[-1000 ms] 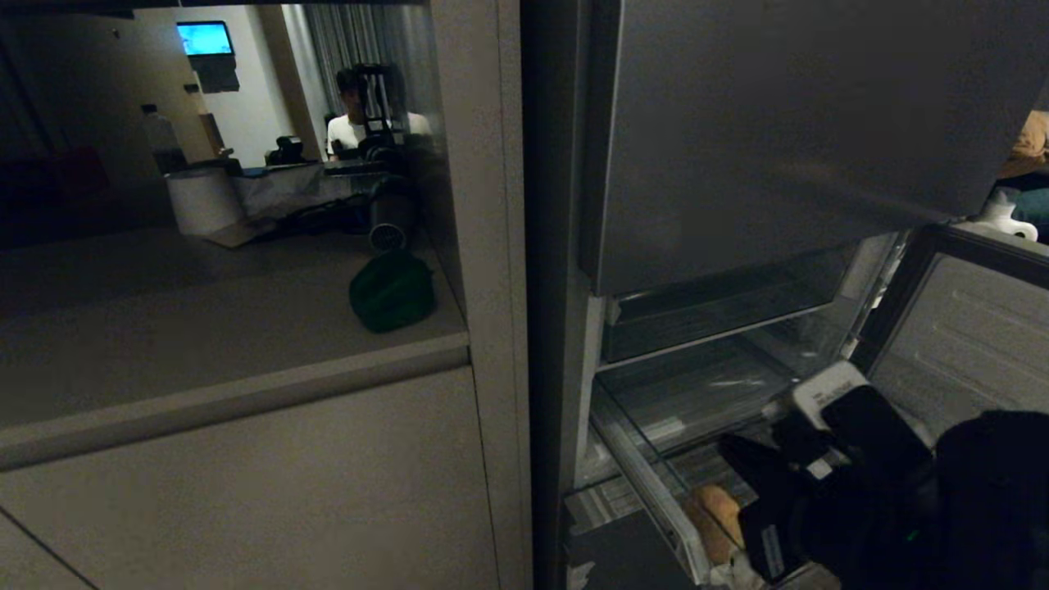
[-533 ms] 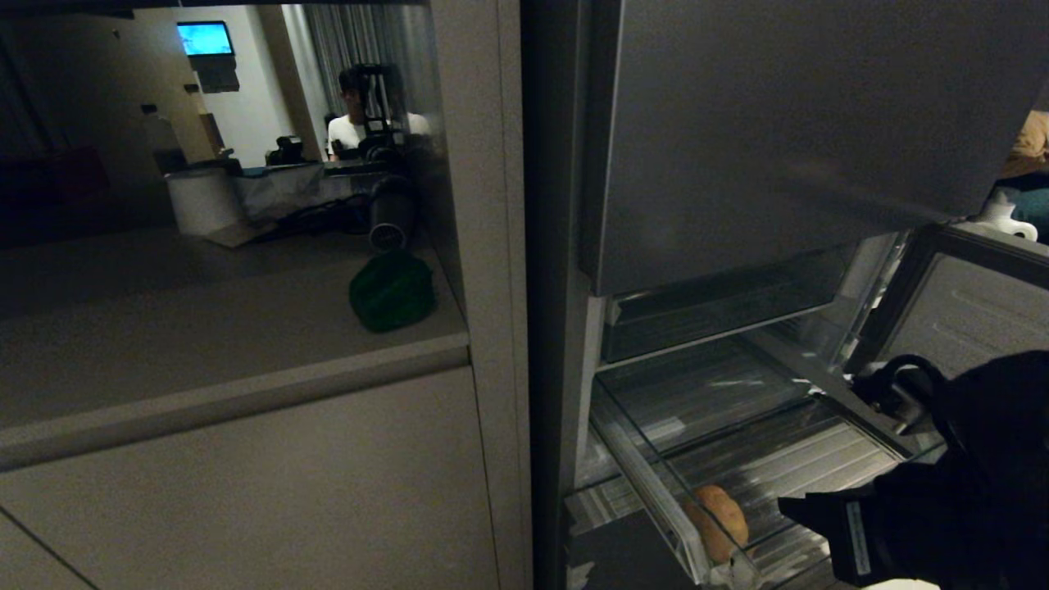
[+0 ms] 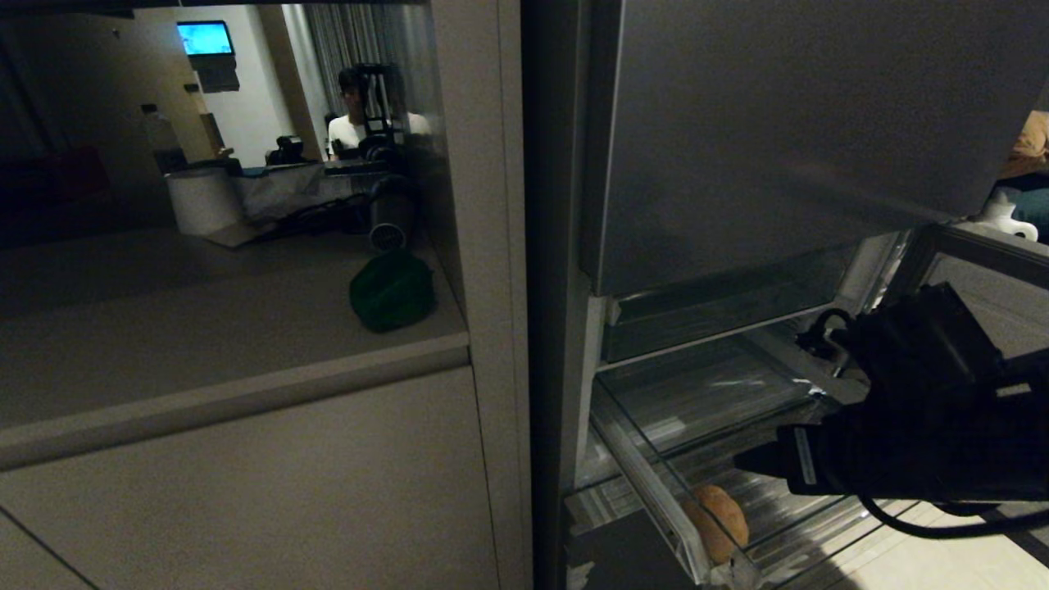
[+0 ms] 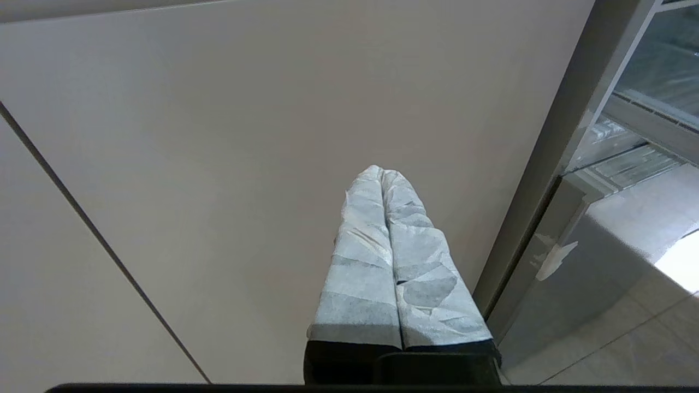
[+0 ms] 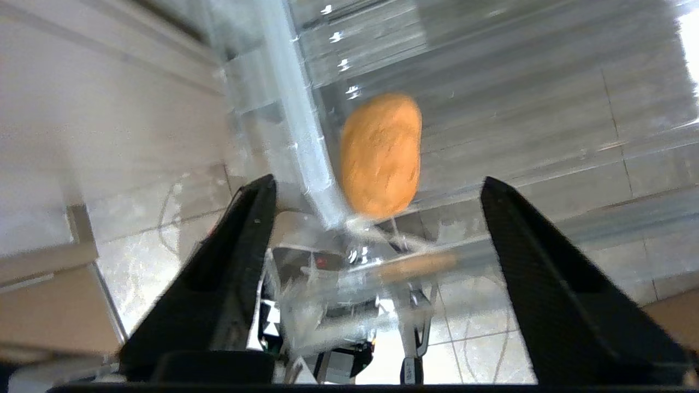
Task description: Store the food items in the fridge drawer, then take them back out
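A tan-brown potato (image 3: 717, 520), the food item, lies in the front left corner of the fridge drawer (image 3: 647, 483), a clear plastic bin pulled out of the fridge. My right gripper (image 3: 762, 463) hovers above and to the right of the potato, apart from it. In the right wrist view the potato (image 5: 381, 155) rests against the drawer's clear wall (image 5: 306, 136), beyond the right gripper (image 5: 377, 185), whose black fingers stand wide open with nothing between them. My left gripper (image 4: 382, 172) is shut and empty, its taped fingers pressed together, parked facing a beige cabinet panel.
The dark grey fridge panel (image 3: 778, 139) hangs above the drawer. The open fridge door (image 3: 975, 270) stands to the right behind my arm. A green object (image 3: 392, 291) sits on the counter to the left, above a cabinet front (image 3: 246, 492). A person (image 3: 352, 115) is far behind.
My right gripper has opened, let go of the potato, then drawn back to the right and risen above the drawer. The potato stays in the drawer's front corner. The left arm has not moved.
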Robot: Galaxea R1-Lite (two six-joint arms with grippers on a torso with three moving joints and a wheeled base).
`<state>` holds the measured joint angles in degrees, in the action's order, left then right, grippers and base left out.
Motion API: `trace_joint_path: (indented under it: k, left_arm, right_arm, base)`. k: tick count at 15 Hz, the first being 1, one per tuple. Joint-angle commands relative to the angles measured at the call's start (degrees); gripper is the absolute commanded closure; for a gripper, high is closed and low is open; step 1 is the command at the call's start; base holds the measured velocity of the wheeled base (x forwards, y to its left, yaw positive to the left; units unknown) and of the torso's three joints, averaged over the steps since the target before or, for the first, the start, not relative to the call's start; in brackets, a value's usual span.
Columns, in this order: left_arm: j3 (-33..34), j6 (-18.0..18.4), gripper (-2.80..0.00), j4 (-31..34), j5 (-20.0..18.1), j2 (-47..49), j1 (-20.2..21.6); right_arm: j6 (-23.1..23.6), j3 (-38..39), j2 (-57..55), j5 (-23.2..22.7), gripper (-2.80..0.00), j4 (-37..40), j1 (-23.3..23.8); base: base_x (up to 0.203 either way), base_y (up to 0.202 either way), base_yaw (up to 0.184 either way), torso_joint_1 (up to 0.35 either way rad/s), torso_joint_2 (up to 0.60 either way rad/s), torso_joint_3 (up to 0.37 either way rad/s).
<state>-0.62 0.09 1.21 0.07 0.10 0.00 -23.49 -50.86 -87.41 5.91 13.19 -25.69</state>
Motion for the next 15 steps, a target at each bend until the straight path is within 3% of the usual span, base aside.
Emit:
trace_joint_path:
  k: [1,13,15]
  left_arm:
    - [0.0,0.0,0.0,0.0,0.0,0.1,0.0]
    - [0.0,0.0,0.0,0.0,0.0,0.0,0.0]
    - [0.0,0.0,0.0,0.0,0.0,0.0,0.0]
  right_arm:
    - [0.5,-2.2,-6.0,-0.2,-2.8,0.4,2.0]
    - [6.8,-9.7,-21.0,-3.8,-2.8,3.4,7.2]
    - [10.5,-10.0,-22.1,-4.8,-2.8,3.6,7.2]
  base:
    - [0.0,0.0,0.0,0.0,0.0,0.0]
    - [0.0,0.0,0.0,0.0,0.0,0.0]
    - [0.0,0.0,0.0,0.0,0.0,0.0]
